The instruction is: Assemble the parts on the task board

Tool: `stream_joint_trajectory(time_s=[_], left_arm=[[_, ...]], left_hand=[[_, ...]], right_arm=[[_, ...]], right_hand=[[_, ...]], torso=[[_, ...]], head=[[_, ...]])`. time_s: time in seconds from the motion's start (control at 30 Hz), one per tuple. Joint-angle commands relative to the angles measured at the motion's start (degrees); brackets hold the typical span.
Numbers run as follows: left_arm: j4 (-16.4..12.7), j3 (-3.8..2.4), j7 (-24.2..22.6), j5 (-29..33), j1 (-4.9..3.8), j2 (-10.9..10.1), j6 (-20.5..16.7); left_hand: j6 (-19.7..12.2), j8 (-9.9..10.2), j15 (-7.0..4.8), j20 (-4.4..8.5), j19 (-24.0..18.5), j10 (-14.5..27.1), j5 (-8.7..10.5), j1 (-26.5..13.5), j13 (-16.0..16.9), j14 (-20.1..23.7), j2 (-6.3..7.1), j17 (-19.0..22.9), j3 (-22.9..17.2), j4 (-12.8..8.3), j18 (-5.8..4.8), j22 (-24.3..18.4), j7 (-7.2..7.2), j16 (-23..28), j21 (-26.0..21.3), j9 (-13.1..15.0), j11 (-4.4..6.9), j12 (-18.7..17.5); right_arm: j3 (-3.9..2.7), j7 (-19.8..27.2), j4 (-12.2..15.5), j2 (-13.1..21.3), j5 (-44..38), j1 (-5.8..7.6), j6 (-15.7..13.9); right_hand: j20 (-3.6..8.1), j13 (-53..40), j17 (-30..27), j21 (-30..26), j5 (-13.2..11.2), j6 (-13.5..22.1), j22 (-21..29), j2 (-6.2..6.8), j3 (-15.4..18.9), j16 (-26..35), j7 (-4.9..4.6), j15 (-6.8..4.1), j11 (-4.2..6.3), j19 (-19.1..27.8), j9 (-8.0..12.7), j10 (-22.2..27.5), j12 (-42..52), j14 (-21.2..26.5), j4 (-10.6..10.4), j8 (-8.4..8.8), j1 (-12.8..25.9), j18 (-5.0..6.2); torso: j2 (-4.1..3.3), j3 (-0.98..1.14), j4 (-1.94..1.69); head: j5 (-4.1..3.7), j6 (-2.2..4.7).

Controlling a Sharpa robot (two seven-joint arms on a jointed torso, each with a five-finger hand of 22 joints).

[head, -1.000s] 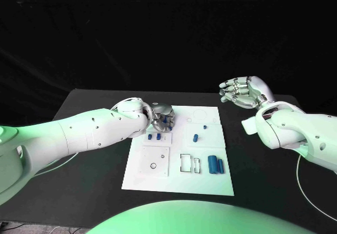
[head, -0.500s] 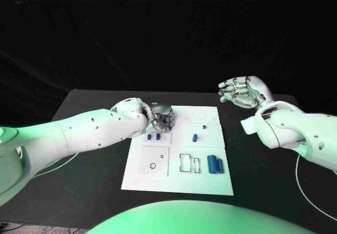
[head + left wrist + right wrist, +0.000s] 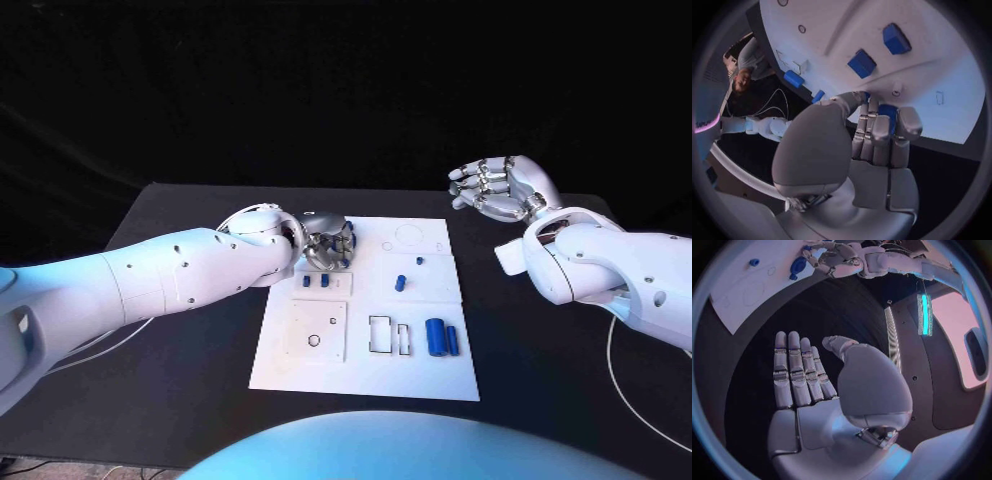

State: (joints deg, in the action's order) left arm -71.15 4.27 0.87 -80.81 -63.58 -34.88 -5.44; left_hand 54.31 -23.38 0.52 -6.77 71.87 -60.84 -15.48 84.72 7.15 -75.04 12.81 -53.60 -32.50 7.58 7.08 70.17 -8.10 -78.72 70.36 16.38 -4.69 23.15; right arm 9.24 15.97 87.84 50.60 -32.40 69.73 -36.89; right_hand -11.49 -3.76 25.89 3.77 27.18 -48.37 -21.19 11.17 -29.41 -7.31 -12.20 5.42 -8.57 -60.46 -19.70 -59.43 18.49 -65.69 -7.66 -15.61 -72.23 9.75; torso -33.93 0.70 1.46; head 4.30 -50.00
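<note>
Over the white task board (image 3: 368, 330), left hand (image 3: 329, 244) still clamped on small blue part (image 3: 887, 111), slightly shifted; right hand (image 3: 498, 188) spread, empty; insertion pending.

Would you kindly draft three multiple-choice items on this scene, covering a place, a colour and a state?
1. Where is the left hand?
A. over the task board's far left corner
B. beside the table's near edge
C. off the table

2. What colour are the parts lying on the task board?
A. red
B. blue
C. yellow

3. How is the right hand?
A. gripping a part
B. pressing the board
C. open, holding nothing

Answers: 1 A, the head view shows it there. 2 B, the pieces are blue. 3 C, its wrist view shows spread fingers and a bare palm.
</note>
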Motion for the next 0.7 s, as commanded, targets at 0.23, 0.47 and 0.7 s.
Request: stream_joint_trajectory(time_s=[0.23, 0.47, 0.7], left_arm=[[-4.24, -1.46, -0.53, 3.6, -0.06, -3.52, -2.23], [-5.72, -2.04, 0.2, 4.37, -0.07, -6.16, -1.15], [-5.19, -2.14, 0.26, 4.87, -0.04, -7.3, -0.64]], left_hand=[[0.69, 0.34, 0.2, -0.05, 0.42, -0.77, -0.06, -1.04, -0.23, -0.49, 0.11, 0.13, -0.41, 0.03, -1.0, 0.19, -0.05, -0.37, 0.42, 0.14, 0.03, -1.04], [0.82, 0.41, 0.2, -0.06, 0.44, -0.99, -0.04, -1.15, -0.27, -0.49, 0.15, 0.24, -0.45, 0.0, -1.0, 0.2, -0.05, -0.35, 0.43, 0.16, 0.04, -1.3], [0.86, 0.96, 0.26, -0.06, 0.34, -1.33, -0.15, -1.03, -0.49, -0.4, 0.29, 0.53, -1.24, -0.38, -0.98, 0.16, -0.19, -0.3, 0.36, 0.12, -0.09, -2.55]], right_arm=[[-0.01, 0.26, -0.31, -0.08, -0.41, -0.06, 0.85], [0.0, 0.22, -0.36, -0.05, -0.41, -0.08, 0.86], [0.0, 0.2, -0.38, -0.04, -0.41, -0.09, 0.82]], right_hand=[[-0.32, 0.07, -0.08, 0.21, 0.35, -0.08, 0.07, -0.44, 0.04, 0.31, -0.45, 0.28, -0.12, -0.13, 0.06, -0.16, -0.29, -0.18, 0.44, 0.19, -0.16, 0.66], [-0.32, 0.07, -0.08, 0.21, 0.35, -0.08, 0.07, -0.44, 0.04, 0.31, -0.45, 0.28, -0.12, -0.13, 0.06, -0.16, -0.29, -0.18, 0.44, 0.19, -0.16, 0.66], [-0.31, 0.07, -0.12, 0.24, 0.35, -0.11, 0.23, -0.44, 0.03, 0.34, -0.43, 0.26, -0.1, -0.17, 0.07, -0.19, -0.31, -0.22, 0.53, 0.18, -0.19, 0.67]], torso=[[0.23, 0.06, -0.26], [0.21, 0.06, -0.29], [0.17, 0.01, -0.36]], head=[[0.13, 0.26], [0.1, 0.25], [0.1, 0.14]])
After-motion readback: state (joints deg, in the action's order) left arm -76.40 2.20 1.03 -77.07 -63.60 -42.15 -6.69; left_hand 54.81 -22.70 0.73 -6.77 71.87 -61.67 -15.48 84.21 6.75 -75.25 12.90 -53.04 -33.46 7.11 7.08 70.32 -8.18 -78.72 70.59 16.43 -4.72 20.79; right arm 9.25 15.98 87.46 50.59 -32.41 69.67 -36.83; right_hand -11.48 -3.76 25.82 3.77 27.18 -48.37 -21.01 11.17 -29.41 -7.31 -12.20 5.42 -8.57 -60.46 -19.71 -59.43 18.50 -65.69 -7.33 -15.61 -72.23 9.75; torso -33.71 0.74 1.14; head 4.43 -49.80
